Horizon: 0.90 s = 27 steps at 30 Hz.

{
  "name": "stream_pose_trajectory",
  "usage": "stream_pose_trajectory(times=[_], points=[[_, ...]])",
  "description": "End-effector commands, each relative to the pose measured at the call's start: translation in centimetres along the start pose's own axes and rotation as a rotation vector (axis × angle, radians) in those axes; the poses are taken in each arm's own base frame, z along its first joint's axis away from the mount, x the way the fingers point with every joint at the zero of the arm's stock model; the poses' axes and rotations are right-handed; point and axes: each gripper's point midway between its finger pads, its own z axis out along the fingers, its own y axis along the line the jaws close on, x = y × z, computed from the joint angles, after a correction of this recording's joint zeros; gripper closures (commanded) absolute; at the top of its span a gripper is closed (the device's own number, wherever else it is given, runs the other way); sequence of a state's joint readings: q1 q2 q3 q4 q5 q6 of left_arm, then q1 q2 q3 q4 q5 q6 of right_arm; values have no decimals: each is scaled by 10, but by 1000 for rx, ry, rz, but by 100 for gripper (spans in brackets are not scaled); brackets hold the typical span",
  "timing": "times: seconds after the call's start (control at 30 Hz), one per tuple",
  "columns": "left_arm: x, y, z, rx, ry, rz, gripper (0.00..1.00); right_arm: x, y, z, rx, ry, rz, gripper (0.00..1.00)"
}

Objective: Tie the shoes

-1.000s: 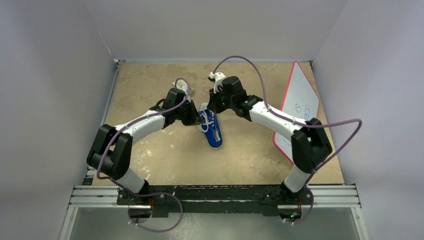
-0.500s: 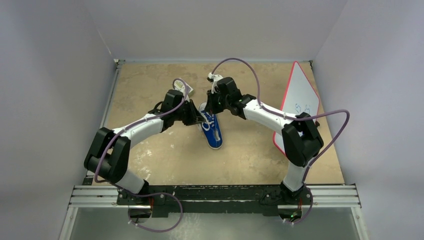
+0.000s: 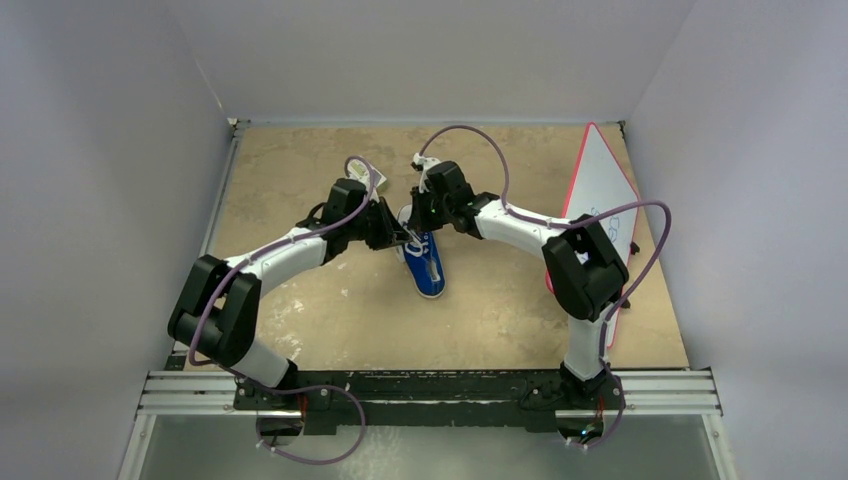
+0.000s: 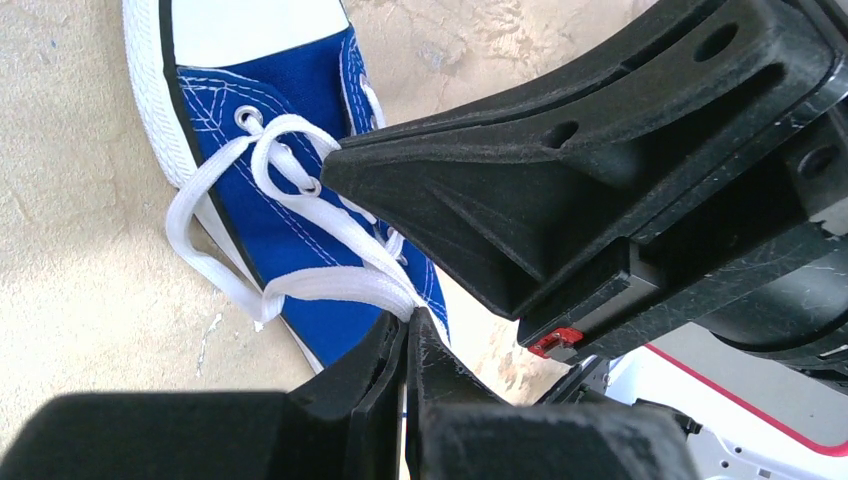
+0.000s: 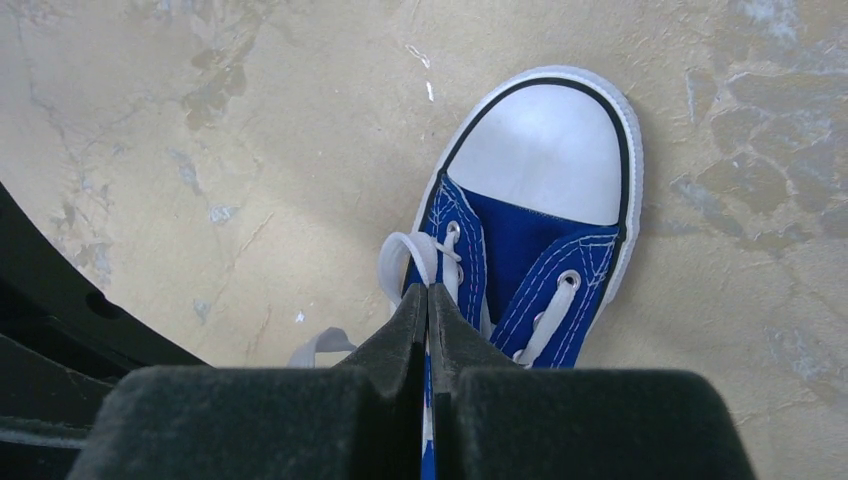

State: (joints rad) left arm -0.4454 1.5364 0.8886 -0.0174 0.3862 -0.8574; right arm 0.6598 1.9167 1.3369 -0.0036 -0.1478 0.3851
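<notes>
A small blue sneaker (image 3: 428,268) with a white toe cap lies mid-table, toe pointing away from the arms' bases. In the left wrist view my left gripper (image 4: 408,318) is shut on a white lace (image 4: 330,285) that runs in slack loops from the shoe (image 4: 270,190). From above, the left gripper (image 3: 404,238) sits at the shoe's left side and my right gripper (image 3: 419,222) at its toe end, tips nearly touching. The right gripper (image 5: 428,290) is shut on a lace loop (image 5: 402,256) above the eyelets, with the toe cap (image 5: 540,150) beyond it.
A white board with a red edge (image 3: 598,178) leans at the right side, partly behind the right arm's elbow. The right gripper's black body (image 4: 600,150) fills the upper right of the left wrist view. Grey walls enclose the tan tabletop (image 3: 300,170).
The right arm's elbow has swung left and away from the bases, now covering more of the white board. Both grippers stay shut at the shoe, the right one now lower.
</notes>
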Motion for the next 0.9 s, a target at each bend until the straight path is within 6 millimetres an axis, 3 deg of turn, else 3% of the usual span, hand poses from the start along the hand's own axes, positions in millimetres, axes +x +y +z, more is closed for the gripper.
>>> stream_pose_trajectory(times=[0.0,0.4,0.87], points=[[-22,-26,-7,66,-54,22,100,-20,3,-4,1,-58,-8,100],[-23,-27,-4,72,-40,38,100,-10,2,-14,23,7,22,100],[-21,-30,-2,93,-19,83,100,14,8,-31,47,208,104,100]])
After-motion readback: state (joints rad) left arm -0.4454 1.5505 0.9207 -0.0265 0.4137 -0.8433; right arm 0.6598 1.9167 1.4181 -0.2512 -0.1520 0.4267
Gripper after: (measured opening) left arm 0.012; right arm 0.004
